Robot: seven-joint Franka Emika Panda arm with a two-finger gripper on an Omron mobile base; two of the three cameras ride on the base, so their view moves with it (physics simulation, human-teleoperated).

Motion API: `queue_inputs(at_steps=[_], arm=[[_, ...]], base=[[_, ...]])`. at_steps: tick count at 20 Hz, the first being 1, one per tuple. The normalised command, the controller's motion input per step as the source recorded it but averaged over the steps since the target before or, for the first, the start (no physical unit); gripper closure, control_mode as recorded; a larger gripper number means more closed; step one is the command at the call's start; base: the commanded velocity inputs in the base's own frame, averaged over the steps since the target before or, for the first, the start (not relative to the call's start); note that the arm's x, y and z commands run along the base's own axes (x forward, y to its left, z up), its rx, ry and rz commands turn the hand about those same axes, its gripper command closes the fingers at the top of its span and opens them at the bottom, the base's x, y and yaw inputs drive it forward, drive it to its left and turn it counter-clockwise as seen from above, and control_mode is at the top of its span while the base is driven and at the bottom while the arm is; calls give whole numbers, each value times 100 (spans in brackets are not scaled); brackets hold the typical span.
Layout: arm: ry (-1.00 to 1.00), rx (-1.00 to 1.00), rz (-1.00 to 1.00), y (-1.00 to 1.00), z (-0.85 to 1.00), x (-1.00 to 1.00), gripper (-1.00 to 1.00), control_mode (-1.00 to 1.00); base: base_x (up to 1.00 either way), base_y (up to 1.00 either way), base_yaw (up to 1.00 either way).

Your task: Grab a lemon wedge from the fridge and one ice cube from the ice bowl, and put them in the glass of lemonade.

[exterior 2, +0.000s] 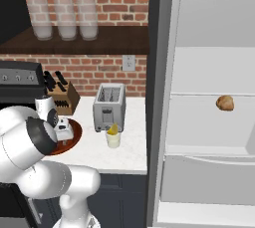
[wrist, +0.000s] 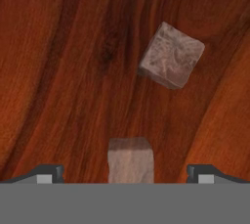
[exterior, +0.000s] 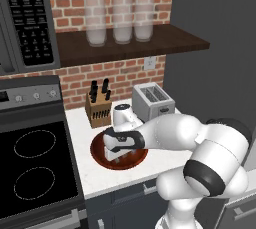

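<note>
The fridge stands open at the right of the right base view, its white shelves bare but for one brown roundish lump on the middle shelf. In the left base view the fridge shows as a dark grey side wall beyond the counter, its interior out of sight. That view in turn shows the black stovetop with two ring burners and the microwave panel above it. The white counter carries one toaster with two slots, one knife block, and the ice bowl, reddish-brown and shallow, at the front left. On the dark shelf above stand three tall frosted jars in a row.

The glass of lemonade sits just in front of the toaster in the right base view; the arm hides that spot in the left one. The lemon wedge perches at the glass's rim.

The gripper hangs low inside the bowl, jaws spread wide and holding nothing. The hand view looks straight down on the bowl's wood grain, where two ice cubes lie: one ice cube up and to the right, tilted, and a second ice cube between the fingertips, touching neither.
</note>
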Motion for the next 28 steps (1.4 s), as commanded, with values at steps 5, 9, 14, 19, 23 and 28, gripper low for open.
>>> queue_inputs(at_steps=[5,9,14,19,23,28], arm=[[0,0,0,0,0,0,100,-100],[0,0,0,0,0,0,100,-100],[0,0,0,0,0,0,100,-100],[0,0,0,0,0,0,100,-100],[0,0,0,0,0,-4,100,-100],[-10,4,0,0,0,-14,100,-100]], base=[[0,0,0],[0,0,0],[0,0,0],[0,0,0],[0,0,0],[0,0,0]])
